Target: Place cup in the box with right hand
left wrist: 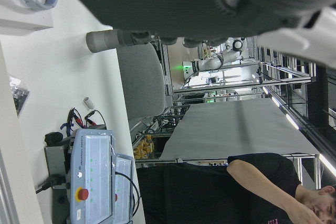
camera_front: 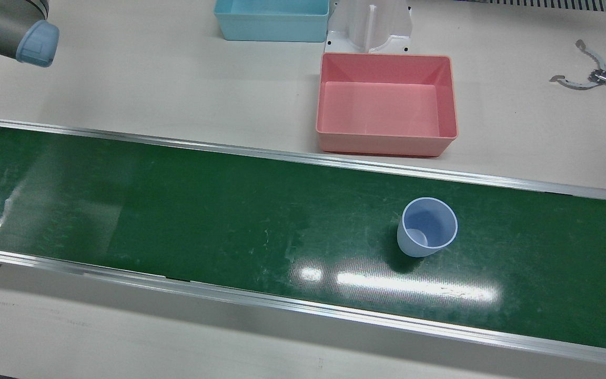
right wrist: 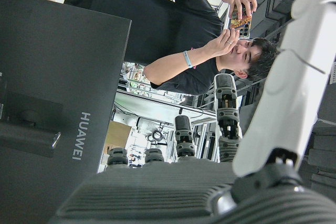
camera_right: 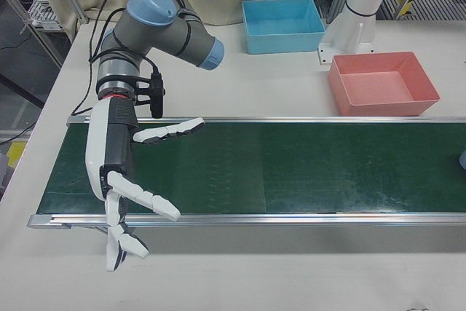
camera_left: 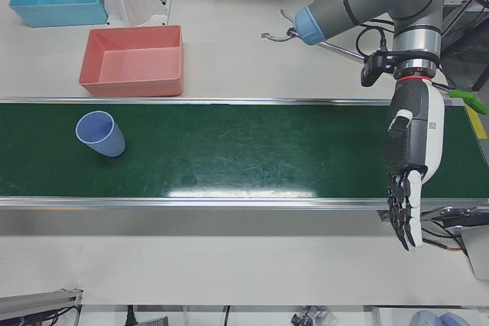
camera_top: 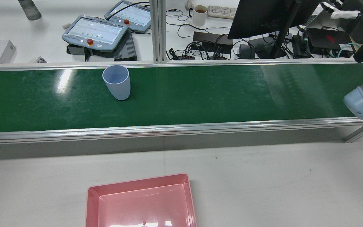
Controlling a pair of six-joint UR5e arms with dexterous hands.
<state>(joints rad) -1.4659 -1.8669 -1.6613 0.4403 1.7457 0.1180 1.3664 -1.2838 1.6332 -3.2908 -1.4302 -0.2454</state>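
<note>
Nothing done yet | cup (camera_front: 427,227) upright on green belt (camera_front: 177,210), ungrasped, apart from pink box (camera_front: 387,105) on counter (camera_front: 150,73) | right hand (camera_right: 124,187) far off, fingers spread, empty | left hand (camera_left: 409,181) empty, fingers extended | reach, grasp, carry, release all remaining

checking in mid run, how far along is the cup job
Nothing looks done yet: the pale blue plastic cup stands upright on the green conveyor belt, untouched. The right robot hand hangs open at the belt's far end. Left: reach, grasp, and place it in the empty pink plastic box.
</note>
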